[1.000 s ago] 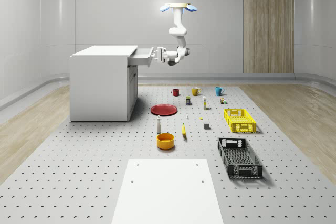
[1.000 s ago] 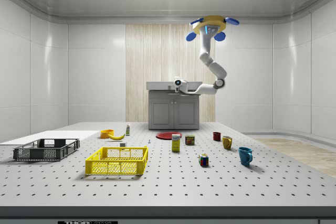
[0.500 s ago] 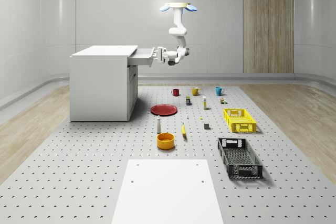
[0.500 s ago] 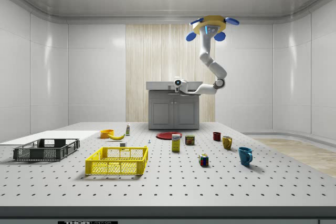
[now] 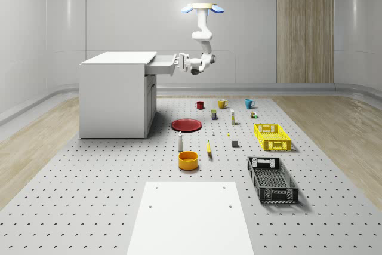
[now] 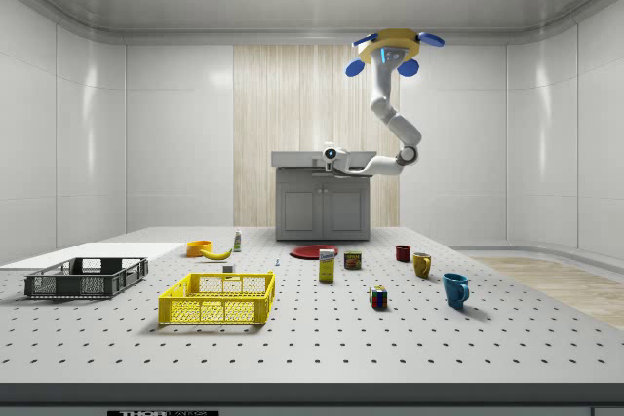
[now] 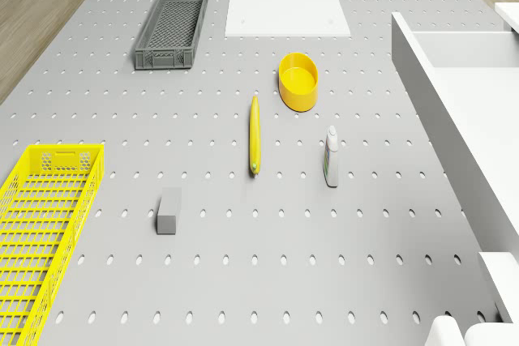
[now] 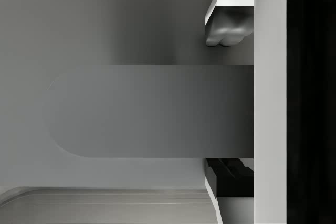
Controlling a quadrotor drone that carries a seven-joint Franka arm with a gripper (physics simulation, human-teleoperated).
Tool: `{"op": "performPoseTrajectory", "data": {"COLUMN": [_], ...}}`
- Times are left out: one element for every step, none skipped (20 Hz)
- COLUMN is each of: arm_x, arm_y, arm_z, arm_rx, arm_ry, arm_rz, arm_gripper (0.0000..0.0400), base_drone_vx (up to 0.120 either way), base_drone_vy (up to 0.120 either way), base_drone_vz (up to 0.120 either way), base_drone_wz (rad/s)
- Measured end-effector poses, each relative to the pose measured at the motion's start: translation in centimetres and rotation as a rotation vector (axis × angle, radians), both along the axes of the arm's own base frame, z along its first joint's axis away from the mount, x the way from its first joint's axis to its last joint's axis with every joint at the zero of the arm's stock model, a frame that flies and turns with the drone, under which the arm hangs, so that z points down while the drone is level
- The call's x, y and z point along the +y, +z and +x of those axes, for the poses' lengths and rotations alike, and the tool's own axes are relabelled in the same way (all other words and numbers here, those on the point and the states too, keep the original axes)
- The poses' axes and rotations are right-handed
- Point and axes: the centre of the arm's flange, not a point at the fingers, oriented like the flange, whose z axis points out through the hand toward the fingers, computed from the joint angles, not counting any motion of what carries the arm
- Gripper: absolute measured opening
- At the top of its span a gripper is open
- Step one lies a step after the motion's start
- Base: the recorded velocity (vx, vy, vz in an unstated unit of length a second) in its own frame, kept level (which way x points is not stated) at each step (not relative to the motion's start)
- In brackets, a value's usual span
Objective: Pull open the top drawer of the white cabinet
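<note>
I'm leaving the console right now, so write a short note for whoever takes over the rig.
Gripper: at the front of the top drawer, fingers on either side of its handle in the wrist view; looks open, not shut on it.
Drone: hovers beside the white cabinet, on the drawer side, above the floor items.
Done: the top drawer sticks out from the cabinet front, partly open.
Left: judge whether that is open enough; if not, shut the gripper on the handle and pull straight away from the cabinet, then release the handle.
</note>
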Motion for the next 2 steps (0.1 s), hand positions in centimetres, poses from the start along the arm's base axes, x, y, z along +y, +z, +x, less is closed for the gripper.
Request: {"op": "performPoseTrajectory", "data": {"arm_x": [0.0,0.0], "arm_y": [-0.01,-0.01], "arm_z": [0.0,0.0], "arm_rx": [-0.002,-0.004], "arm_ry": [0.0,0.0], "arm_rz": [0.0,0.0], "arm_gripper": [0.0306,0.0306], "base_drone_vx": [0.0,0.0], "base_drone_vy": [0.0,0.0], "base_drone_vz": [0.0,0.0], "base_drone_wz": [0.0,0.0]}}
